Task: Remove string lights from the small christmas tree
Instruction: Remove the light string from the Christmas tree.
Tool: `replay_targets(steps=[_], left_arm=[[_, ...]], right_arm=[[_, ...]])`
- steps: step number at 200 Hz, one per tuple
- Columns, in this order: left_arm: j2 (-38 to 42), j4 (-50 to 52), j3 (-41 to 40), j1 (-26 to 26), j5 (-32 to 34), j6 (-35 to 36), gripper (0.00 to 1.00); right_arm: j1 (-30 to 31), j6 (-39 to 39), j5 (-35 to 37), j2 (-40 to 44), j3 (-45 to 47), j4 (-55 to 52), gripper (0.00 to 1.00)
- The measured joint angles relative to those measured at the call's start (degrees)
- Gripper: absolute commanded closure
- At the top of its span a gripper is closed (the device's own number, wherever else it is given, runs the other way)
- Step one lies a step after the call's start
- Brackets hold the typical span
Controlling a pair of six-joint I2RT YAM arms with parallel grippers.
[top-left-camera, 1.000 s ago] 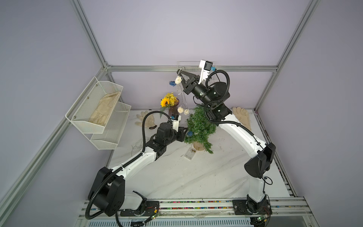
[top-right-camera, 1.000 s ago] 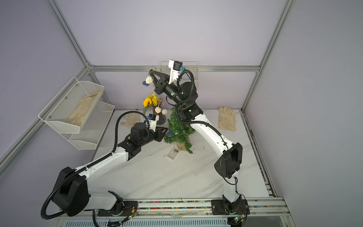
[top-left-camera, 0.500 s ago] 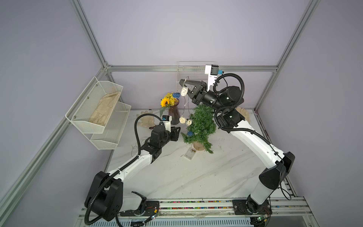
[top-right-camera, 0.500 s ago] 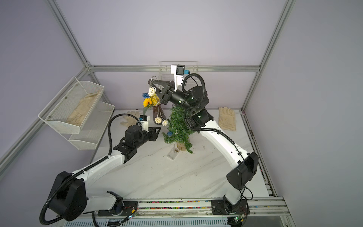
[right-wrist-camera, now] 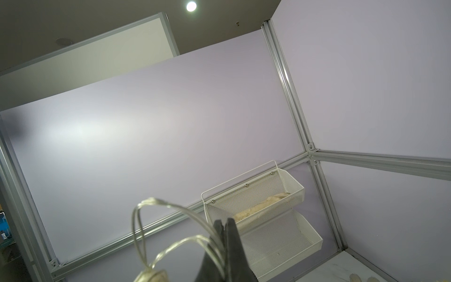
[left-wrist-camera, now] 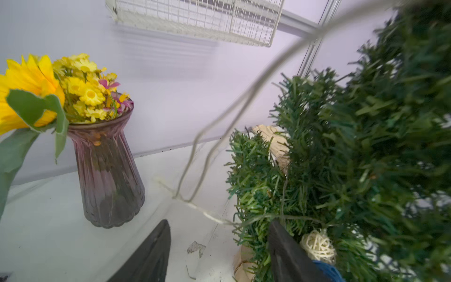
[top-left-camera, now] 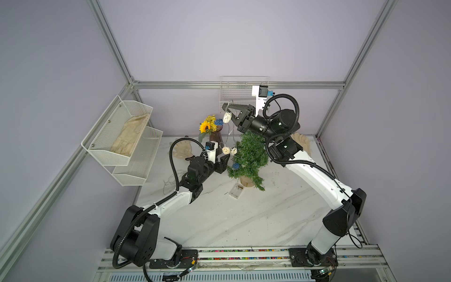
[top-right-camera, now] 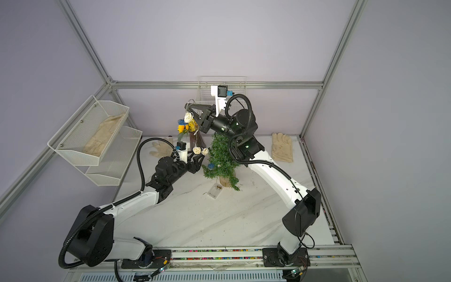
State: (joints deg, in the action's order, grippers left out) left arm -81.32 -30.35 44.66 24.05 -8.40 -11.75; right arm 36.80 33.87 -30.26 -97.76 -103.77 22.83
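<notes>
Aloft, string lights (top-left-camera: 227, 117) in right hand's (top-left-camera: 224, 107) grip.

No readable text, label, brand, number or sign on anything in view.

the left arm (top-left-camera: 168, 202) and right arm (top-left-camera: 314, 178) wore glossy white shells between matte black joint housings. a black corrugated conduit (top-left-camera: 172, 158) looped by each wrist, beside a white camera mount (top-left-camera: 258, 95) with a blue plug (top-left-camera: 269, 93). the left gripper (left-wrist-camera: 219, 221) and right gripper (right-wrist-camera: 224, 222) had black tapered fingers.
</notes>
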Motion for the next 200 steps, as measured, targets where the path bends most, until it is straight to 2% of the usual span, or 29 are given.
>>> replay_targets(steps=[50,124,200], left_arm=[[-4.52,-0.44,0.09,-1.07,1.55,0.61,0.35],[-4.39,-3.43,0.13,-2.36,-0.57,0.31,0.35],[-1.79,-5.68,0.11,-4.59,-3.67,-4.28,0.36]], right_arm=[[0.0,-0.59,0.63,0.0,0.0,-0.24,1.0],[-0.07,-1.79,0.92,0.0,0.0,-0.85,1.0],[-0.17,-2.47,1.33,-0.04,-0.04,-1.97,1.0]])
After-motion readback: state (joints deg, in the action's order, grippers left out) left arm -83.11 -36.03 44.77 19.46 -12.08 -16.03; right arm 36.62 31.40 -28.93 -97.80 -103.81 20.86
